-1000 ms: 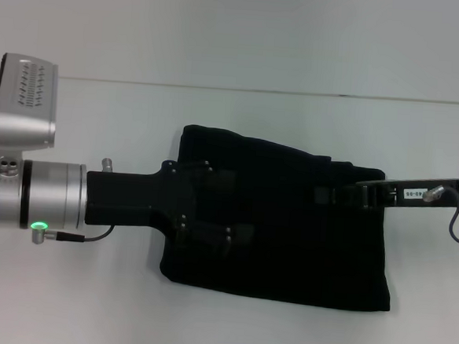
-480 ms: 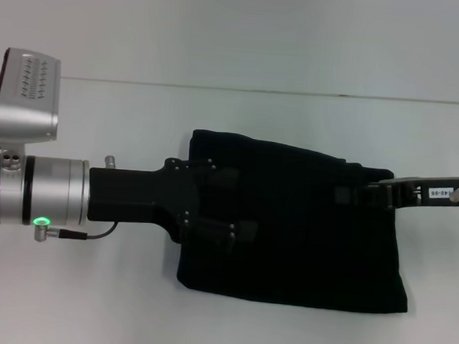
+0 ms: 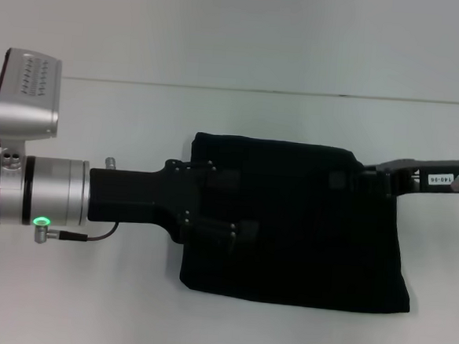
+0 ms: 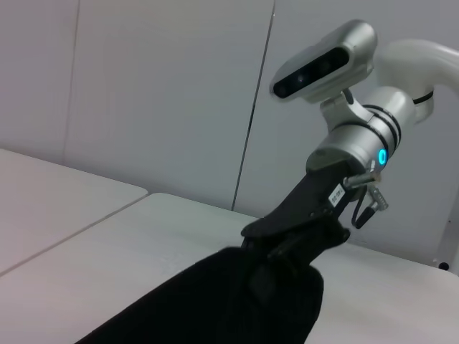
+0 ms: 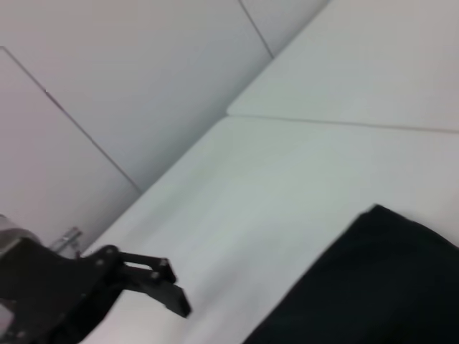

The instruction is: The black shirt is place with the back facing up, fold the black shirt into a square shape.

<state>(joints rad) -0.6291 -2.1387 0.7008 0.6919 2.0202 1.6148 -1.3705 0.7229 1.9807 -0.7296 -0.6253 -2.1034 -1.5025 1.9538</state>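
Note:
The black shirt (image 3: 302,256) lies folded into a rough rectangle on the white table, its far edge straight and its near right corner pointed. My left gripper (image 3: 239,204) hovers over the shirt's left part, open, with its fingers spread wide. In the right wrist view the left gripper (image 5: 168,287) stands apart from the black shirt (image 5: 373,287). My right gripper (image 3: 343,180) reaches in from the right at the shirt's upper right part. In the left wrist view the right gripper (image 4: 287,251) is shut on a bunched rise of the black shirt (image 4: 215,308).
The white table (image 3: 86,304) extends around the shirt on every side, with a seam along its far edge (image 3: 243,89) against another white table top. My left arm's silver wrist and camera block (image 3: 26,95) stand at the left.
The shirt slid to the right along with my right gripper, and its far right edge now lies flatter and straighter. My left gripper hardly moved.

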